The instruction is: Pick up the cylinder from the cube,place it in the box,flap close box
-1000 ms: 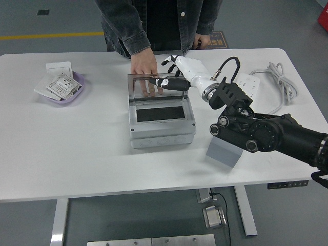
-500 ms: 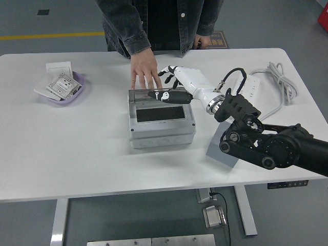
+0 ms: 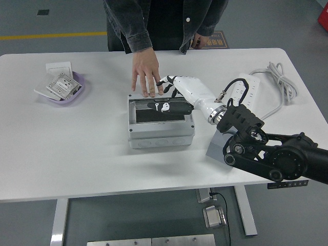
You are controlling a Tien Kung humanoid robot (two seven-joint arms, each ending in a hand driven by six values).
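Right hand [image 3: 171, 100] rests with fingers spread on the box [image 3: 161, 123] lid [image 3: 160, 106], holding nothing; press down evenly until it seats.

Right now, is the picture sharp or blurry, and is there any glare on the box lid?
Head view: evenly lit and sharp, with soft shadows. The box lid is see-through with no strong glare, so the dark inside shows. The right hand rests on it without motion blur.
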